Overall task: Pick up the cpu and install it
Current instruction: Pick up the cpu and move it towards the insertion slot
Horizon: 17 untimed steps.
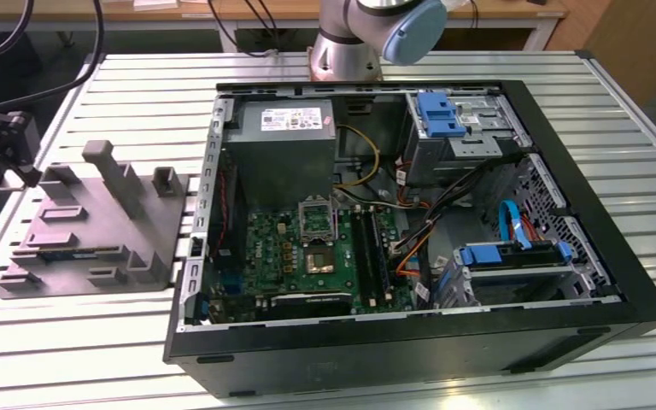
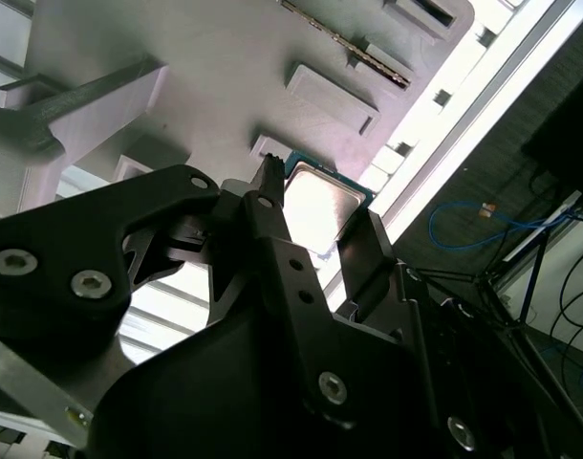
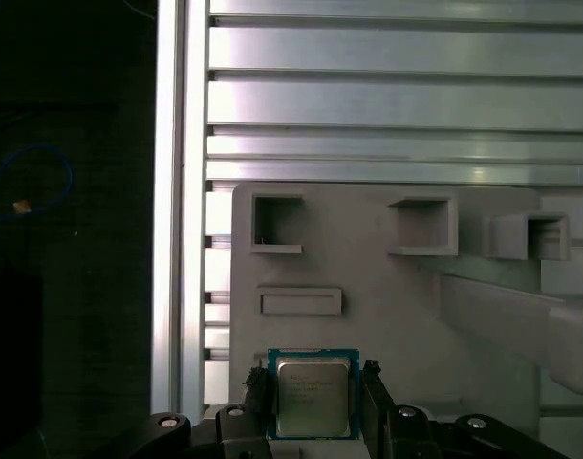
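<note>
The gripper (image 2: 316, 203) straddles the cpu (image 3: 312, 399), its fingers (image 3: 259, 390) spread along two opposite edges. They touch it. The chip is held up clear of the grey fixture (image 1: 78, 229), at nine o'clock from the computer case (image 1: 419, 363) in the exterior view.

the arm (image 1: 357, 34) rises from its base at the back of the exterior view, a blue-capped joint at its top. the black gripper (image 1: 0, 145) hangs low at the exterior view's left, pointing down.
</note>
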Available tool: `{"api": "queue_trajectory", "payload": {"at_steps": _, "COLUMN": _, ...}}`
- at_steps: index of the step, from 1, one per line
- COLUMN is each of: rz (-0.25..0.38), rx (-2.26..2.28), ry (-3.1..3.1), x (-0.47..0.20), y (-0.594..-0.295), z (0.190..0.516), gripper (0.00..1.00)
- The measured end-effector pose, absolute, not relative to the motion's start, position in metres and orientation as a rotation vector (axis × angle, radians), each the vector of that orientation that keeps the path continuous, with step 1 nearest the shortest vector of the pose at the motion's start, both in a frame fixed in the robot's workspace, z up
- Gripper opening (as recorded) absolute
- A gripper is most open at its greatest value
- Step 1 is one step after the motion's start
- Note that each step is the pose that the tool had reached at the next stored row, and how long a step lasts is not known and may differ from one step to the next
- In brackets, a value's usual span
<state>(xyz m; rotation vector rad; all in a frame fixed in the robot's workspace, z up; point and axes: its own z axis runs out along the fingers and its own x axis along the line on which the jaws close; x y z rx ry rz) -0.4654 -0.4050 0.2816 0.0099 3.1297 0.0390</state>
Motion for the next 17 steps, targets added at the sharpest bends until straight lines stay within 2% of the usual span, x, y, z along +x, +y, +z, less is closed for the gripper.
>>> {"api": "queue_trajectory", "payload": {"at_steps": 17, "rz": 0.039, "rx": 0.011, "ry": 3.129, "x": -0.4654, "y": -0.4050, "z": 0.2896, "gripper": 0.47}}
